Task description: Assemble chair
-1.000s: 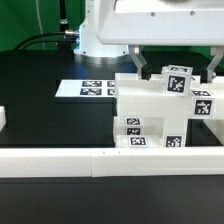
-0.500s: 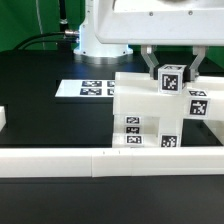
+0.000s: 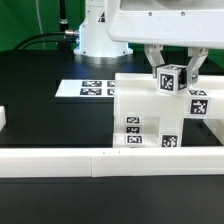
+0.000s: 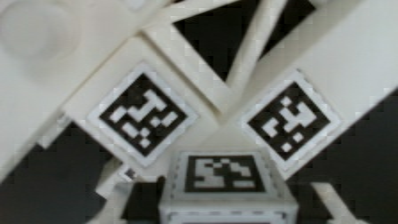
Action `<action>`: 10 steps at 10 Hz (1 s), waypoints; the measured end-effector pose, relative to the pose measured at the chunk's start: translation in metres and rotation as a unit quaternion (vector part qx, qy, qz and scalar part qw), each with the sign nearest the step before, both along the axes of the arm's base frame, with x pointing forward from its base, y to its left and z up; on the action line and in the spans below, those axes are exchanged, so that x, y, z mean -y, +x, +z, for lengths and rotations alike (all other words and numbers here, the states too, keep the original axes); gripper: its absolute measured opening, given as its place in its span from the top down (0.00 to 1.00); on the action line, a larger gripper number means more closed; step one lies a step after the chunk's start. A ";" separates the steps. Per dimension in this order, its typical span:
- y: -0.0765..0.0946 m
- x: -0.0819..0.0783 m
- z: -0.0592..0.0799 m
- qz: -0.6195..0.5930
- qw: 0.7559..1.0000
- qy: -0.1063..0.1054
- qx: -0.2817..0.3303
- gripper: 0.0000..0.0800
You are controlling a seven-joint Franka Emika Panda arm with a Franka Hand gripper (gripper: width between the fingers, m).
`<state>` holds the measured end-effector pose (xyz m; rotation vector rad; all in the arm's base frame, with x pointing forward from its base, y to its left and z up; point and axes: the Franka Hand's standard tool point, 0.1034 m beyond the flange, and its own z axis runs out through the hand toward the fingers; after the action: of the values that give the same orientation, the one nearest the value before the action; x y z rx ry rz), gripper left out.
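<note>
Clamping gripper (image 3: pixel 173 70) on cube (image 3: pixel 170 81), holding it right over chair (image 3: pixel 140 105) beneath. Judging cube light, rigid, glossy, likely slippery; favouring flat opposite faces near its middle, gripping squarely, guarding against twisting.

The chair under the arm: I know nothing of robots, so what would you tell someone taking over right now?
Hand: shut on a tagged block on top of the chair; the block sits turned askew.
Chair: one joined white structure beside the border wall, marker board behind it.
Done: main body looks assembled.
Left: seat this block fully, then release.
</note>
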<state>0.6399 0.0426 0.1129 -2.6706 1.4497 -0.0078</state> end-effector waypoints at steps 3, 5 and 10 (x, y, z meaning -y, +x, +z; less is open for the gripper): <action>0.002 0.003 0.000 -0.128 0.992 0.009 -0.006 0.64; 0.002 0.004 0.000 -0.132 0.991 0.009 -0.006 0.64; -0.002 0.003 -0.001 0.036 0.999 0.004 -0.011 0.20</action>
<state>0.6375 0.0400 0.1122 -2.7225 1.3542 0.0326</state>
